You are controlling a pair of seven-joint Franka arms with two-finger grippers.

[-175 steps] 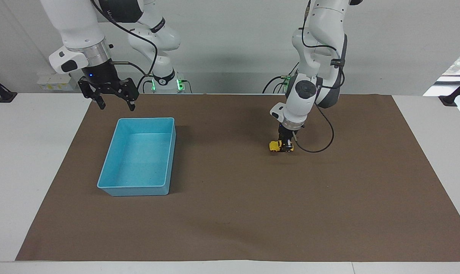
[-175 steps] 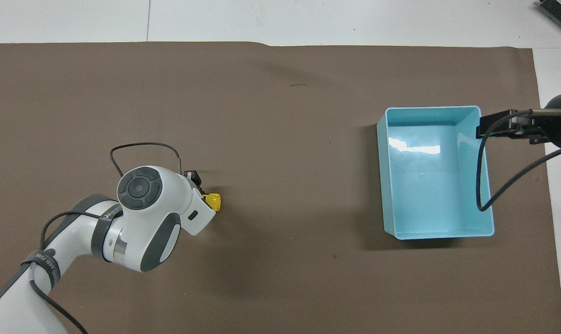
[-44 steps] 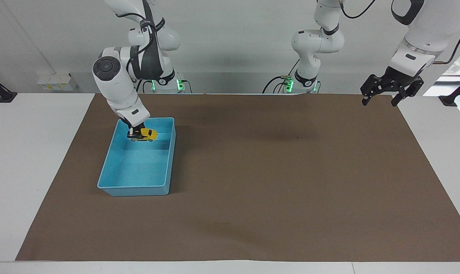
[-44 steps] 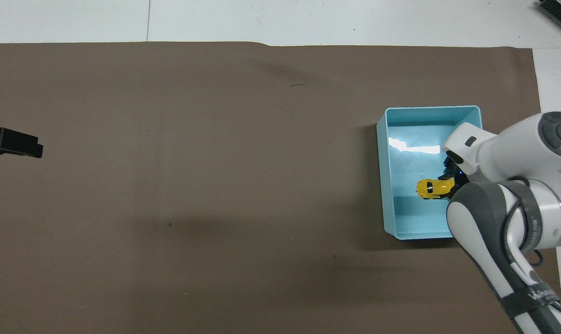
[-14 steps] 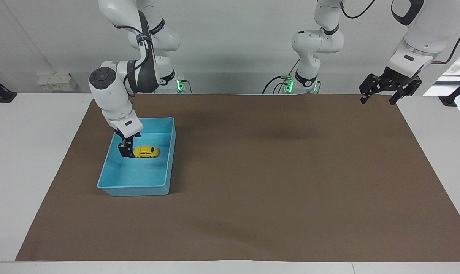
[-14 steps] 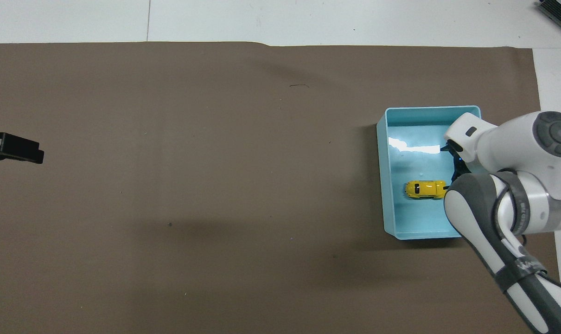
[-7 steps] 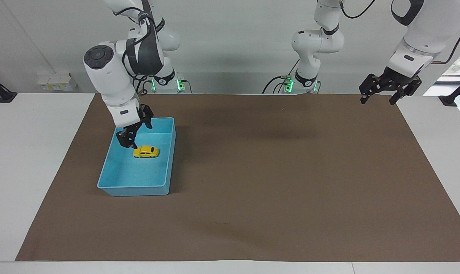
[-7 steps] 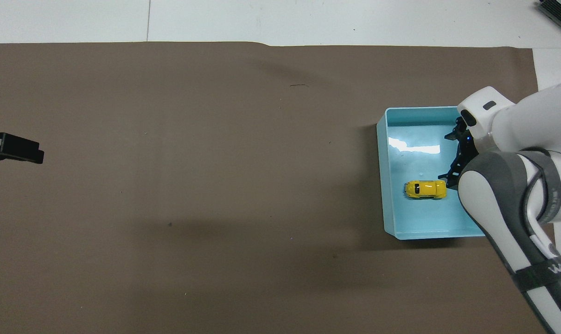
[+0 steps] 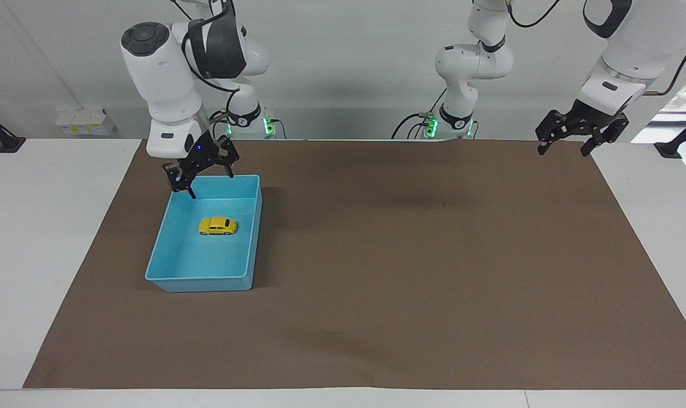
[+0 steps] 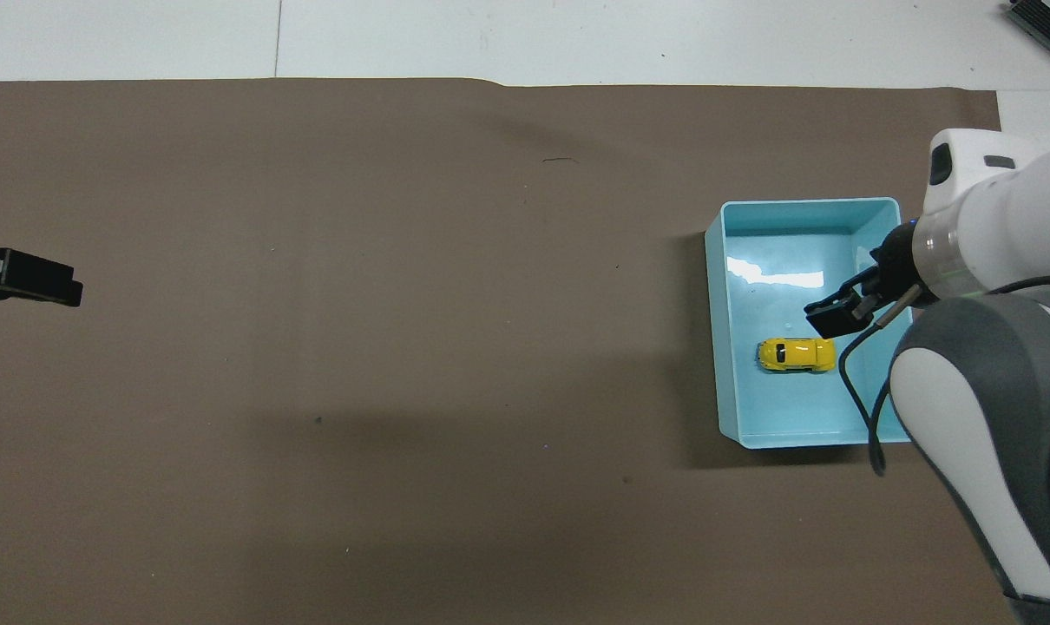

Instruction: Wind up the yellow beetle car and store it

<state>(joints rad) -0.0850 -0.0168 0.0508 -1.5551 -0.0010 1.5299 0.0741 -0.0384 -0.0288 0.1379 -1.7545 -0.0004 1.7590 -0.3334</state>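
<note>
The fingers of the right gripper (image 9: 203, 174) stand wide apart and hold nothing, above the light blue bin (image 9: 170, 262); the left gripper (image 9: 580, 137) waits open too. The yellow beetle car (image 9: 217, 225) sits inside the bin. We judge it light, stiff and smooth, best pinched across its sides. It is rounded, with dark windows.

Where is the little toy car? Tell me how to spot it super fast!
Look at the brown mat on the table, then find the light blue bin at the right arm's end. The car sits alone on the bin's floor, under no gripper. It is tiny, bright yellow and rounded like a beetle, the only yellow thing there.
</note>
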